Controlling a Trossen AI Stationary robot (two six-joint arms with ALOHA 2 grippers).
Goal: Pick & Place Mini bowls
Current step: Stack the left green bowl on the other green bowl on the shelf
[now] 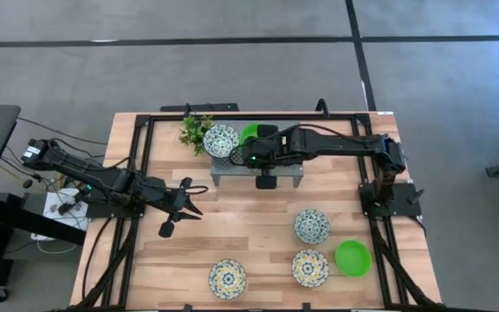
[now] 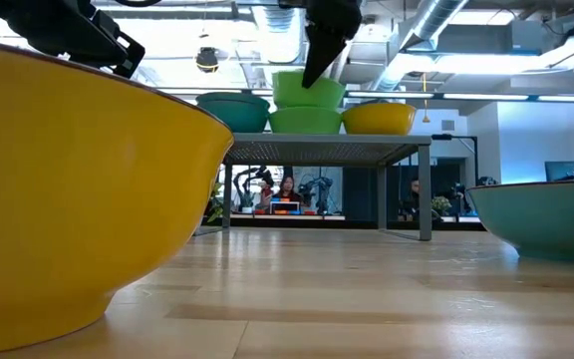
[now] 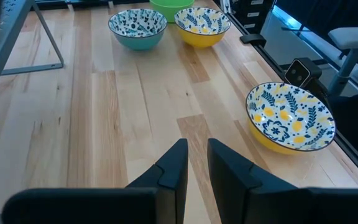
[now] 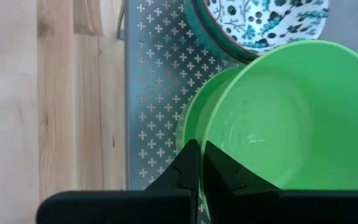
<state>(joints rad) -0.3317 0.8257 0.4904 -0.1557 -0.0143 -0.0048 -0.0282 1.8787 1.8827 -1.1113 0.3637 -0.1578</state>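
Note:
My right gripper (image 4: 201,155) reaches over the grey perforated stand (image 1: 277,172) and is shut on the upper of two stacked green bowls (image 2: 309,90). The lower green bowl (image 4: 190,124) stands on the stand between a teal-sided floral bowl (image 1: 221,139) and a yellow-sided bowl (image 2: 379,118). Two more floral bowls (image 1: 312,225) (image 1: 310,268), a green one (image 1: 353,257) and another yellow floral one (image 1: 227,278) rest on the table. My left gripper (image 3: 197,158) hovers slightly open over bare wood at the table's left, holding nothing. My right gripper holds the upper green bowl by its rim (image 4: 205,144), one finger (image 4: 219,171) inside the bowl and one (image 4: 188,165) outside. The fingers come from above, pointing down. The bowl's base sits in the lower green bowl; the wrist view shows it tilted.
A green plant sprig (image 1: 195,130) lies beside the stand's far left corner. Black rails (image 1: 141,147) frame the table's sides and far edge. Bare wood (image 1: 249,221) stretches between the stand and the near bowls. People sit far behind the table (image 2: 285,189).

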